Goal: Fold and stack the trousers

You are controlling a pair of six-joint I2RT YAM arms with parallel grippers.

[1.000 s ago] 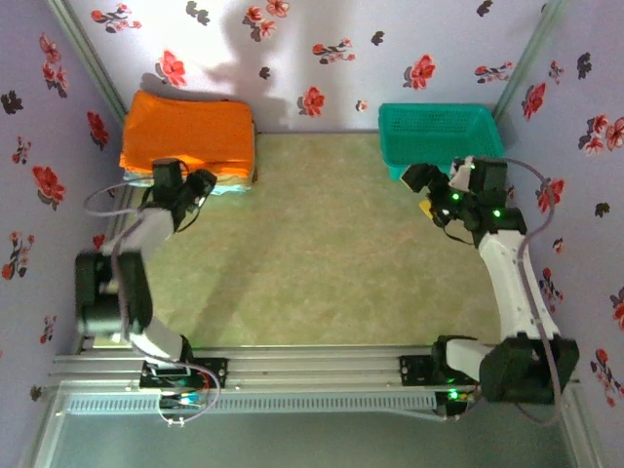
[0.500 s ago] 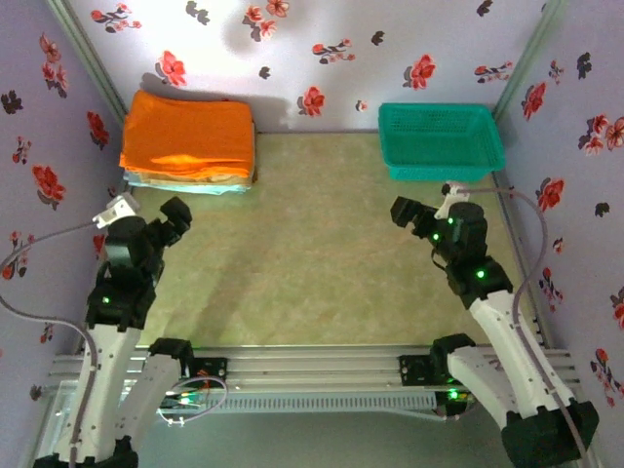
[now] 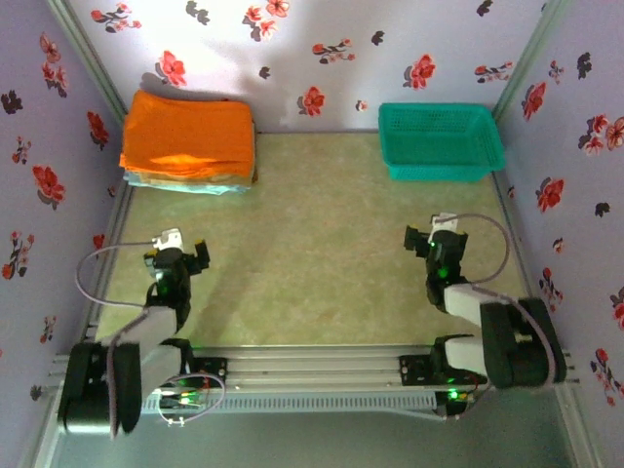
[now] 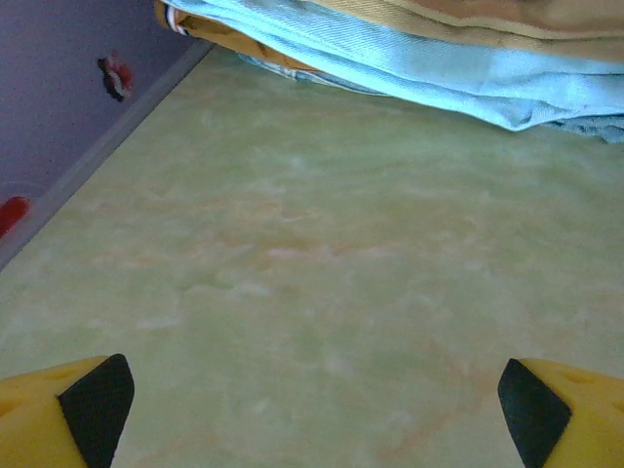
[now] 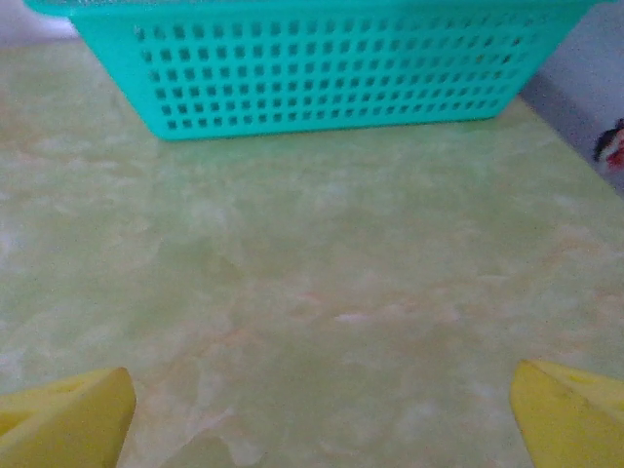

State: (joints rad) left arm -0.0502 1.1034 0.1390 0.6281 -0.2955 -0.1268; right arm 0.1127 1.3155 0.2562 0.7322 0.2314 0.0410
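The trousers (image 3: pixel 187 135) are bright orange, plain cloth, folded into a flat rectangular pad. They lie in the far left corner of the table (image 3: pixel 312 283), on top of a stack and against the flowered wall (image 3: pixel 224 39). In the top view only thin pale edges of the lower layers show under the near edge of the pad.

The left wrist view shows those lower layers from the side: a light blue cloth (image 4: pixel 419 68) lies under a tan cloth (image 4: pixel 507 19), with the blue edge overhanging the table surface. Whether the orange layer shows there cannot be told.

The left gripper (image 3: pixel 179 253) is at the near left, well apart from the stack. Its fingers are spread wide and hold nothing; in the wrist view the left gripper (image 4: pixel 312 409) has bare table between its black pads (image 4: pixel 97 405).

The right gripper (image 3: pixel 433 240) is at the near right, likewise spread wide and holding nothing. Beyond the right gripper (image 5: pixel 322 409), the right wrist view shows the perforated side wall of a teal basket (image 5: pixel 331 68), which stands at the far right (image 3: pixel 441 142).
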